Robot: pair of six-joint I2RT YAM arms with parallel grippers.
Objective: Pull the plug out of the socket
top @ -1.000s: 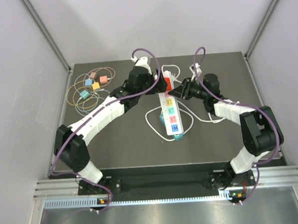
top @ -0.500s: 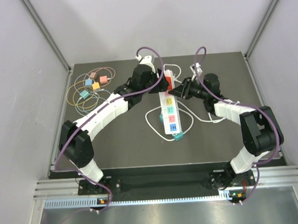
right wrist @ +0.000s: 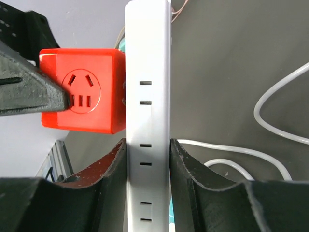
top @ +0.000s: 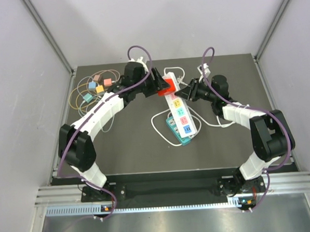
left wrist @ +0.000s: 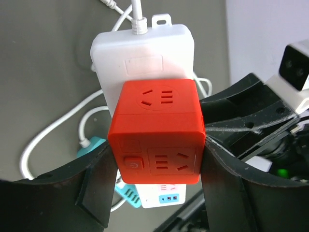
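Red plug, centre frame: left fingers clamped on its sides, ready to pull. White power strip: right fingers clamped, bracing it.

Left arm and right arm show white links, black joints (purple cables alongside), black pincer fingers.

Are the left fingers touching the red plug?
Touching. The left wrist view shows both fingers pressed against the sides of the red plug, with no gap.
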